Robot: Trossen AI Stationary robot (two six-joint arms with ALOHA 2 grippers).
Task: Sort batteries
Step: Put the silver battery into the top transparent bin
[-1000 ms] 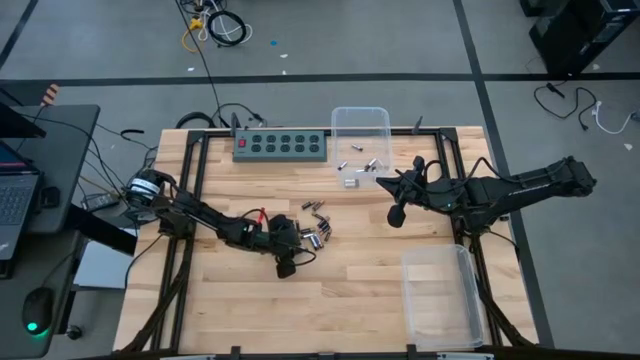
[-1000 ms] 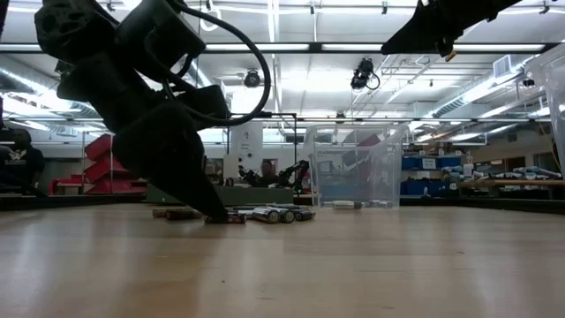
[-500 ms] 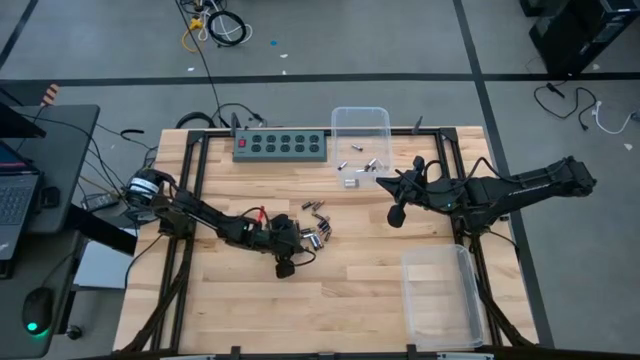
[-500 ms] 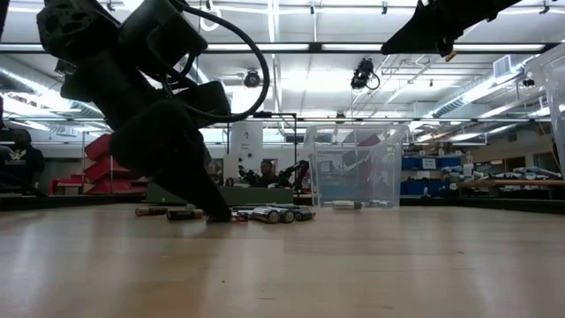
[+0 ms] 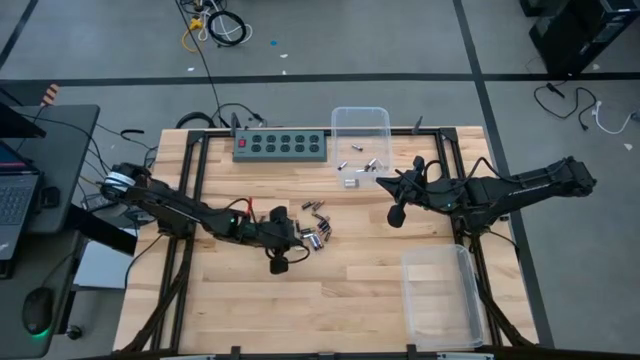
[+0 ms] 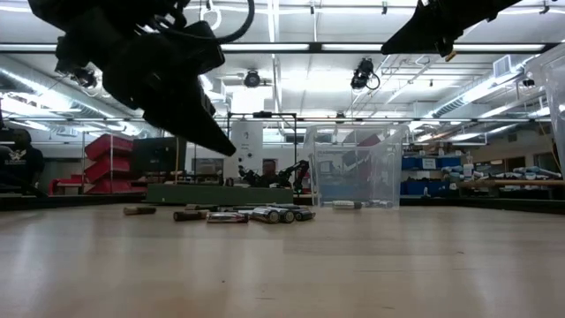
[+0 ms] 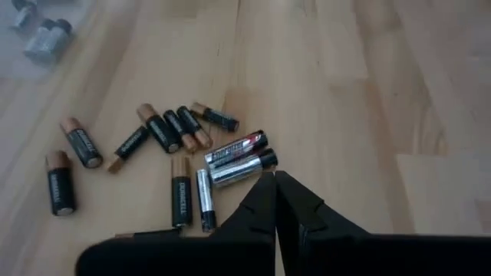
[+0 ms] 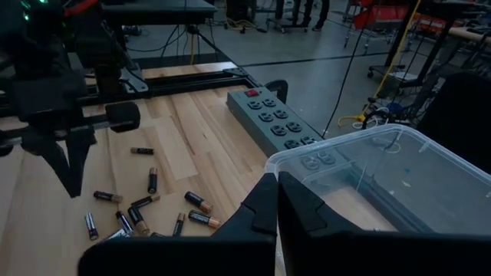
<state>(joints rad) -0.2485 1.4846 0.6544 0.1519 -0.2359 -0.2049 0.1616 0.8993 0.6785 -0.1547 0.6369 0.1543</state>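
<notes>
— Left gripper (image 7: 275, 178)?
— Clenched on nothing, raised off the table (image 5: 380, 300).
— The batteries (image 7: 165, 157)?
— Scattered flat just ahead of and below its tips.
— Right gripper (image 8: 276, 184)?
— Pinched shut too, hung near the clear bin (image 8: 383, 180).

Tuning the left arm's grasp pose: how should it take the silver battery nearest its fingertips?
Probably mid-barrel, from straight above, fingers straddling its long axis. The silver battery lies flat beside another silver cell, so closing across the width is safer. Left gripper hangs shut above it.
</notes>
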